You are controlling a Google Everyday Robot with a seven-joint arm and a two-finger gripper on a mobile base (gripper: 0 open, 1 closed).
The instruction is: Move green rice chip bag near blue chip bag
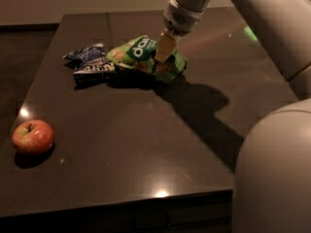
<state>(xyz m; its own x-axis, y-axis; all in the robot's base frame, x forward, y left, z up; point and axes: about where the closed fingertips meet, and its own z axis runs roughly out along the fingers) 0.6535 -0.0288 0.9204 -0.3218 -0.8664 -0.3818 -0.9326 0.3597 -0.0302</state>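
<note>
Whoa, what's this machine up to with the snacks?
A robot arm's end effector is letting go of a light green glossy snack pouch right beside a small dark blue foil snack bag on the dark tabletop. A red apple sits apart, toward the near edge.

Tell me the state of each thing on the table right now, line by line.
tool: opening on the green rice chip bag, far side of table.
green rice chip bag: being released, crumpled, beside the blue chip bag.
blue chip bag: lying wrinkled, ungripped.
apple: whole, upright, near left edge.
</note>
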